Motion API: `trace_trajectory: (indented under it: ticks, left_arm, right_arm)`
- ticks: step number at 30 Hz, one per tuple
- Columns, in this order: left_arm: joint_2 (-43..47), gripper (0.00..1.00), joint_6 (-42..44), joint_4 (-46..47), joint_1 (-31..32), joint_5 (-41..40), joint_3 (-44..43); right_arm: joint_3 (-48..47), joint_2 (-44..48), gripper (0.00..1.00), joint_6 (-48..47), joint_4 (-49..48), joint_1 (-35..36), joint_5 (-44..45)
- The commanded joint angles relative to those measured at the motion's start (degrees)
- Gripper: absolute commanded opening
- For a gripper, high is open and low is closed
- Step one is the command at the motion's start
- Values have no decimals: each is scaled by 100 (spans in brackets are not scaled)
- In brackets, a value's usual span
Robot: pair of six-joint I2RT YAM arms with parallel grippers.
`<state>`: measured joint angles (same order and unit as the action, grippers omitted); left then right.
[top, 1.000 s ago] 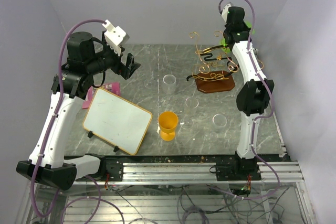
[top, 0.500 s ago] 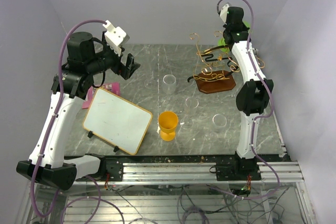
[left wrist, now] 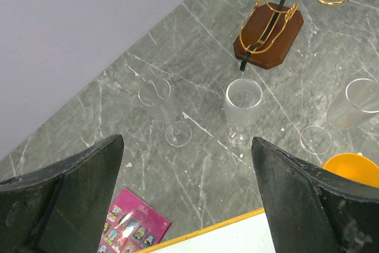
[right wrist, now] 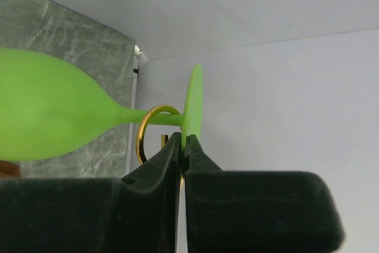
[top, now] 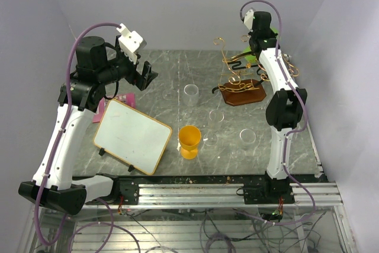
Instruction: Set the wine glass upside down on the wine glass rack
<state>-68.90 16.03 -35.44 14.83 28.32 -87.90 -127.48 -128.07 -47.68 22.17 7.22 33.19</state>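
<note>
In the right wrist view a lime-green wine glass (right wrist: pixel 53 114) lies sideways, its stem passing through a gold ring (right wrist: pixel 142 137) of the wine glass rack. My right gripper (right wrist: pixel 185 141) is shut on the rim of the glass's flat foot (right wrist: pixel 194 102). From above, that gripper (top: pixel 259 35) is high over the rack's gold wire top, above the reddish-brown wooden base (top: pixel 243 93); the green glass is mostly hidden there. My left gripper (top: pixel 144 76) hovers open and empty over the table's left side, its fingers (left wrist: pixel 71 194) wide apart. The rack's base (left wrist: pixel 269 37) shows at the top of the left wrist view.
Three clear wine glasses (top: pixel 190 92) (top: pixel 216 117) (top: pixel 247 137) stand mid-table, with an orange cup (top: pixel 189 140) in front. A yellow-framed whiteboard (top: pixel 133 135) sits front left beside a pink card (top: pixel 123 98). Purple walls close in behind and right of the rack.
The right wrist has shifted slightly left and down at the top of the rack, still gripping the green glass. The left arm has not moved.
</note>
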Motion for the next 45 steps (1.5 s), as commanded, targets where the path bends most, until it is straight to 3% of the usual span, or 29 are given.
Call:
trace_trajectory:
  ticks: [1,12,26,45]
  left_arm:
    - [28,100,63,28,-15,36,0]
    - [17,100,92,13,-18,51,1]
    - [-1,99,130,-33,-15,59,18]
    - [26,100,156,-24,-15,38,49]
  right_arm:
    - [50,88,0,-37,-154,24,-181]
    - [106,255,0,-30,-229,24,-315]
    - [1107,748,1,-827,-1204,25,-702]
    - [1313,990,3,-970,-976,22,-905]
